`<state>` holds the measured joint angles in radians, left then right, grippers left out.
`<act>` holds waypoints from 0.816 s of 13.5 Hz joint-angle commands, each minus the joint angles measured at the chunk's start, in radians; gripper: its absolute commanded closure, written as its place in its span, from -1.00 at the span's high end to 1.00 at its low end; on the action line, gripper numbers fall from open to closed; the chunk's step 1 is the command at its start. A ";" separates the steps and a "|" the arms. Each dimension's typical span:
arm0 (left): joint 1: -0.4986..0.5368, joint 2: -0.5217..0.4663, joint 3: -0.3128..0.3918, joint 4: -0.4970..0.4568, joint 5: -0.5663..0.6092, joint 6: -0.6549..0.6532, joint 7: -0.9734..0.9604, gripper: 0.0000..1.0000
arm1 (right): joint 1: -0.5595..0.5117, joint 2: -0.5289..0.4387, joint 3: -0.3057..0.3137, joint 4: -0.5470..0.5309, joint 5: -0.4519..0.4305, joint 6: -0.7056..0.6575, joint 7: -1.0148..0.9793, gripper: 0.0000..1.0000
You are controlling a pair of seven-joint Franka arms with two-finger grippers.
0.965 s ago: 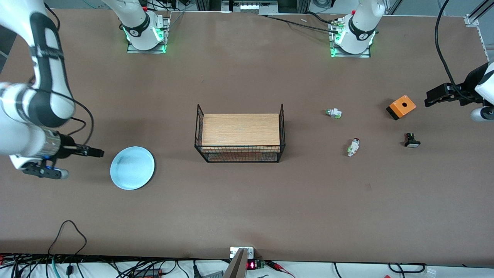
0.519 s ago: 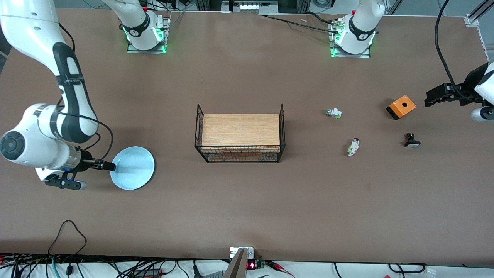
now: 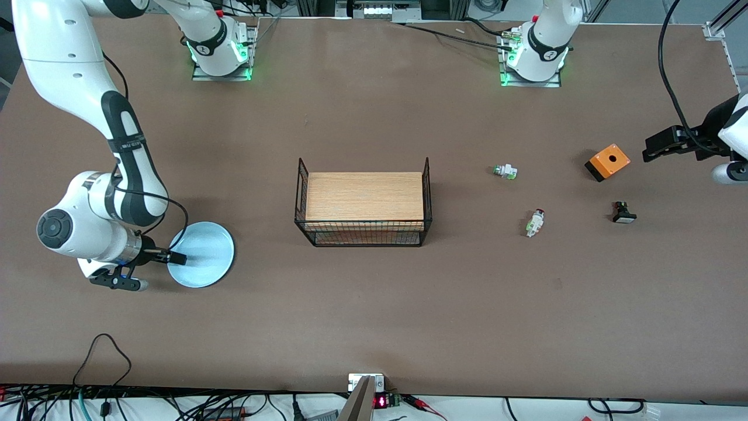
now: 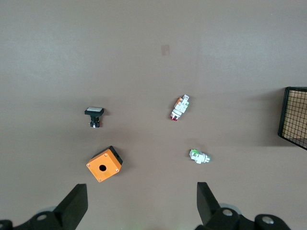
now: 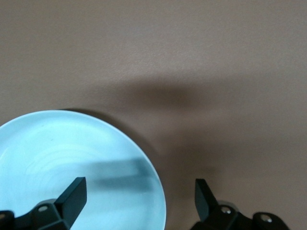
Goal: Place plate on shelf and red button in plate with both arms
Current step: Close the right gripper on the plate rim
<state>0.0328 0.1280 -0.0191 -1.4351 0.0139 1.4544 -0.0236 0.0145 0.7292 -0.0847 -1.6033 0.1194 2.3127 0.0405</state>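
The light blue plate (image 3: 201, 254) lies on the table toward the right arm's end. My right gripper (image 3: 180, 257) is open and low over the plate's edge; in the right wrist view the plate's rim (image 5: 158, 191) lies between the two fingers (image 5: 72, 196). The red button (image 3: 534, 223) lies on its side toward the left arm's end and also shows in the left wrist view (image 4: 180, 108). My left gripper (image 3: 651, 149) is open and empty, up in the air beside the orange box (image 3: 608, 162), and waits there; its gripper (image 4: 139, 206) holds nothing.
A wire basket (image 3: 362, 234) with a wooden floor stands mid-table. A green-capped button (image 3: 505, 171) lies farther from the camera than the red one. A black-and-white button (image 3: 623, 213) lies near the orange box (image 4: 104, 164).
My right arm has swung in toward the plate; its gripper went from beside the plate to over its edge. The left arm has not moved.
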 commanded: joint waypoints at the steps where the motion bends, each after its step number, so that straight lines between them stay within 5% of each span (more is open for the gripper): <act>1: -0.005 0.013 0.001 0.027 0.024 -0.008 0.014 1.00 | -0.027 0.002 0.022 -0.017 0.013 0.034 -0.019 0.87; 11: -0.005 0.013 -0.001 0.027 0.023 -0.008 0.014 1.00 | -0.041 0.001 0.022 -0.052 0.016 -0.033 -0.019 -1.00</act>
<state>0.0328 0.1280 -0.0191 -1.4351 0.0148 1.4544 -0.0236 -0.0089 0.7401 -0.0760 -1.6305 0.1220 2.3205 0.0404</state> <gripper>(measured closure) 0.000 0.784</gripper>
